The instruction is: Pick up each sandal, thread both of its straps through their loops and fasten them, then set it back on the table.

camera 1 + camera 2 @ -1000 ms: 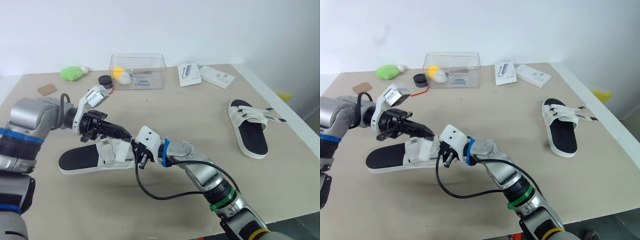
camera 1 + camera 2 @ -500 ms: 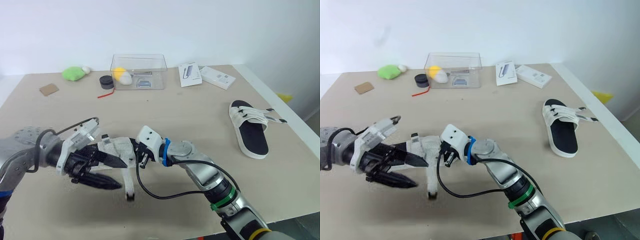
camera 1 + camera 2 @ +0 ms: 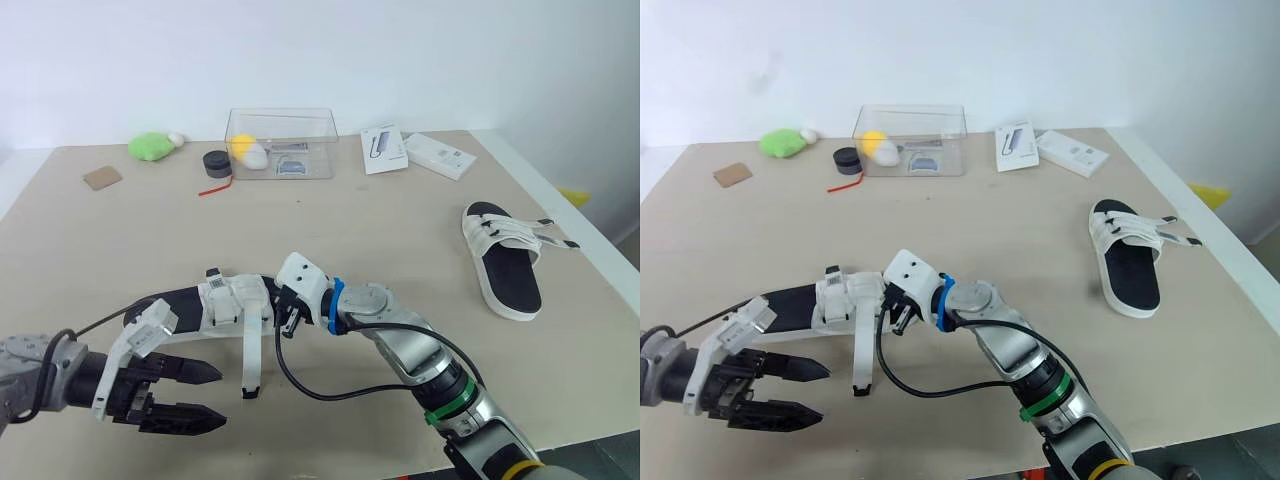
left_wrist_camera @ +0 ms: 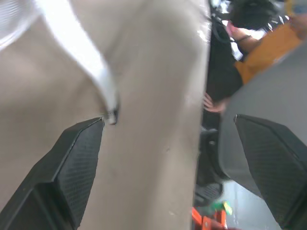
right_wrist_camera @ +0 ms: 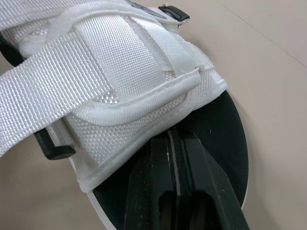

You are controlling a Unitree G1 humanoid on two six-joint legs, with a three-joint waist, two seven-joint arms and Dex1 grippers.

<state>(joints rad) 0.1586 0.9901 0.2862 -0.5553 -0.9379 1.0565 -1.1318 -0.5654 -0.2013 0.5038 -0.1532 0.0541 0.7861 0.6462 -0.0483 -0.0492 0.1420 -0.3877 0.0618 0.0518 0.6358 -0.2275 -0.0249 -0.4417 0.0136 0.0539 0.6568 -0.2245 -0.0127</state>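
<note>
Head views: the right gripper (image 3: 287, 312) rests shut on the sandal (image 3: 180, 301) at near centre, one strap (image 3: 249, 358) dangling loose. The left gripper (image 3: 205, 395) hangs spread and empty at near left. The second sandal (image 3: 503, 262) lies at far right. A clear box (image 3: 310, 130) at the far edge holds a yellow-and-white lump (image 3: 243, 150) and a small grey item (image 3: 290, 167). Left wrist view: the strap end sits untouched between wide fingers (image 4: 72, 167); so thin, it is easily missed. Right wrist view: the fingers (image 5: 158, 182) only rest shut on the middle of the footbed, so a tug could twist the sandal.

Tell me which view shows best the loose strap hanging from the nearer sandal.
The left eye view: the strap hangs in full from the sandal. The left wrist view catches its lower end; the right wrist view, strap webbing close up.
</note>
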